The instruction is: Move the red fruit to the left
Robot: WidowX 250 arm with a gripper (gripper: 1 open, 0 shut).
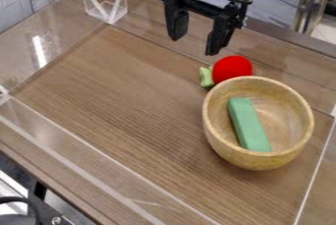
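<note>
The red fruit [233, 68] is a small round toy with a light green stem piece at its left side. It lies on the wooden table just behind the rim of the wooden bowl [223, 136]. My gripper [195, 30] hangs above and slightly left of the fruit, its two black fingers spread apart and pointing down. Nothing is between the fingers, and they stand clear of the fruit.
A green rectangular block [249, 124] lies inside the bowl. Low clear plastic walls [53, 42] border the table on all sides. A clear folded stand [105, 5] sits at the back left. Bare wood stretches to the left of the fruit.
</note>
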